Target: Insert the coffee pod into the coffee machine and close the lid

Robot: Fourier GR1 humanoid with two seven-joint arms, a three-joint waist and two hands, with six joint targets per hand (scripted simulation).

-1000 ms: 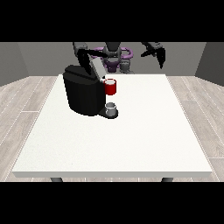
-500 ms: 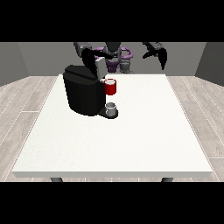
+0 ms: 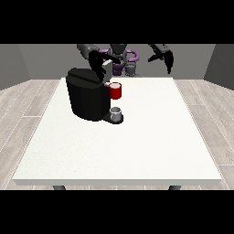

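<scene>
The black coffee machine (image 3: 87, 98) stands on the left half of the white table (image 3: 151, 137). A red thing at the machine (image 3: 115, 91) sits at its front, and a small grey thing (image 3: 116, 114) rests on the base below it. The hand at the view's left (image 3: 98, 63) hovers just over the machine's top rear corner, next to a pale grey part (image 3: 108, 67). Up over the table's far edge, the hand at the view's right (image 3: 166, 56) hangs in the air with relaxed fingers pointing down, holding nothing.
The robot's torso with purple parts (image 3: 122, 59) is behind the table's far edge. The table's near edge runs along the bottom, above wood-look floor (image 3: 27, 105) that surrounds the table.
The hand at the view's left has shifted toward the view's right along the machine's top. The other hand has barely moved.
</scene>
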